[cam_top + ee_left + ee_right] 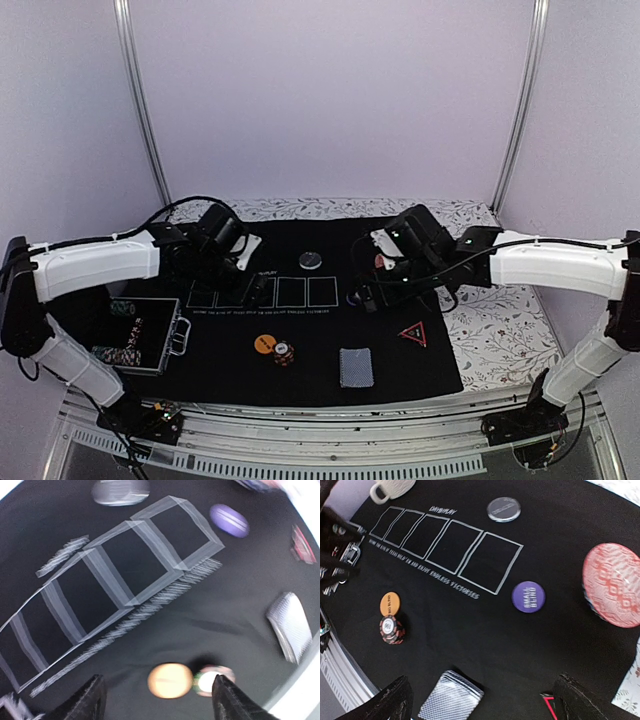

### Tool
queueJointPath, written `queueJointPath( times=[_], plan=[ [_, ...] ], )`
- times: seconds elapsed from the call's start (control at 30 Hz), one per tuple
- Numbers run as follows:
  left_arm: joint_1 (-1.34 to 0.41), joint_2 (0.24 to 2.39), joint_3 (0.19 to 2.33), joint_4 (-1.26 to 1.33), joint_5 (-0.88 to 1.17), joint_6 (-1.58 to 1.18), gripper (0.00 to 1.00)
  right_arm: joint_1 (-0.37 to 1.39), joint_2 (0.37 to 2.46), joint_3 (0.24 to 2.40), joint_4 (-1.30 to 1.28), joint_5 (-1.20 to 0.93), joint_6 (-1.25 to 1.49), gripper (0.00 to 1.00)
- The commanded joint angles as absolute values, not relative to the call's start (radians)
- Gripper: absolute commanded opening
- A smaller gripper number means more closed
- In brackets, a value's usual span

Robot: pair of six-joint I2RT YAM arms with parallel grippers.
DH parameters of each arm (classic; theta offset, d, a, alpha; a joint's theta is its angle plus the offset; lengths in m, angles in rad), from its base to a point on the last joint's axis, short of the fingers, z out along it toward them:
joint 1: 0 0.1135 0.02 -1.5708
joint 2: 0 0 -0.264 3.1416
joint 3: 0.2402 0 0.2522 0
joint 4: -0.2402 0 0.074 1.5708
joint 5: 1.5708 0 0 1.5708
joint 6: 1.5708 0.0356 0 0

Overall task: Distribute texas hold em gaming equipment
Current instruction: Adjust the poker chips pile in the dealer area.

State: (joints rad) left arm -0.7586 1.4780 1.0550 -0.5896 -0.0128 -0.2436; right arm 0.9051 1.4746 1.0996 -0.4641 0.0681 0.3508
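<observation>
Left gripper (157,682) and right gripper (482,680) both spread, empty. Chip stack (212,680) placed, lower centre; card deck (451,700), bottom edge, likely next: descend, pinch edges.

Purple disc (528,596) between card outlines (445,542) and red bowl (612,585)

Left wrist view blurred; in right wrist view, triangle marker (547,702) cut by bottom edge; mug (395,486) cropped.
</observation>
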Motion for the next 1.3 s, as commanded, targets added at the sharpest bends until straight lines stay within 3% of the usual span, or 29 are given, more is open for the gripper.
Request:
queueJointPath(
  times=[0.0,0.1,0.33,0.67,1.27],
  plan=[
    [-0.587,1.349,0.946,-0.568,-0.011,-0.335,0.81,1.027,1.676,1.302,-0.533,0.087,0.305,0.99],
    [-0.469,1.252,0.881,-0.541,-0.001,-0.363,0.88,1.093,1.843,1.465,-0.607,0.094,0.275,0.99],
    [-0.341,1.107,0.786,-0.469,0.004,-0.329,0.92,1.172,2.184,1.840,-0.763,0.042,0.203,0.99],
    [-0.305,1.086,0.742,-0.429,0.025,-0.223,0.92,1.182,2.392,2.047,-0.844,-0.003,0.184,0.99],
    [-0.293,1.104,0.740,-0.417,0.033,-0.188,0.92,1.236,2.446,2.045,-0.869,0.121,0.164,0.64]
  ],
)
